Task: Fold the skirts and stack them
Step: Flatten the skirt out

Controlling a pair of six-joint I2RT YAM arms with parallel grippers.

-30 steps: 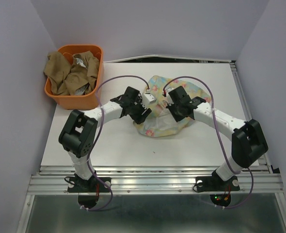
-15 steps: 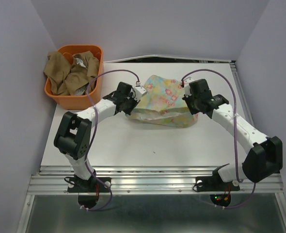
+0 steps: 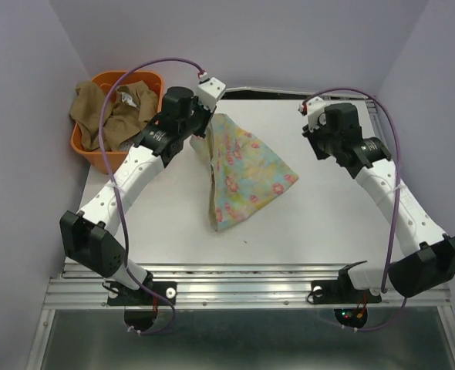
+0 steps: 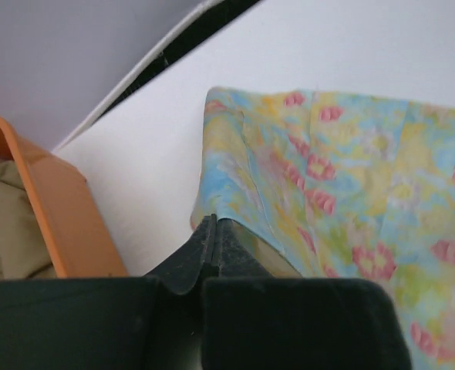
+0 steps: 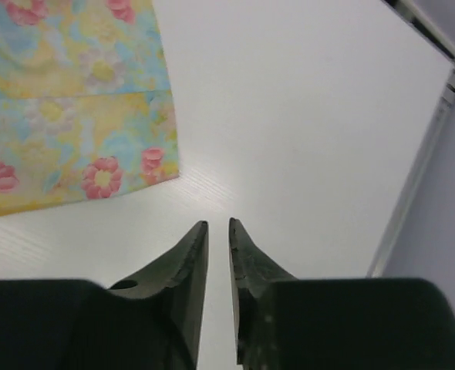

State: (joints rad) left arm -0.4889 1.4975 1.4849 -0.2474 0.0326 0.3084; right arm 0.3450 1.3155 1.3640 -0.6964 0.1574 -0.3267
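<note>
The floral skirt (image 3: 247, 173) lies spread in a rough triangle on the white table (image 3: 328, 223), its point toward the near edge. My left gripper (image 4: 213, 222) is shut on the skirt's far left corner (image 4: 224, 216), close to the orange basket; in the top view that gripper (image 3: 200, 131) sits at the cloth's top edge. My right gripper (image 5: 218, 225) hovers over bare table to the right of the skirt (image 5: 73, 100), its jaws a narrow gap apart with nothing between them. A tan-brown skirt (image 3: 108, 116) lies crumpled in the basket.
The orange basket (image 3: 119, 159) stands at the back left corner, right beside my left wrist; its wall (image 4: 62, 212) shows in the left wrist view. A pale cloth (image 3: 127, 95) pokes out of it. Walls close in on three sides, and a metal rail (image 3: 243, 270) runs along the near edge.
The left gripper shut on the bunched floral skirt and pulled it to the back left, spreading it out. The right gripper let go, opened slightly and swung back right.
</note>
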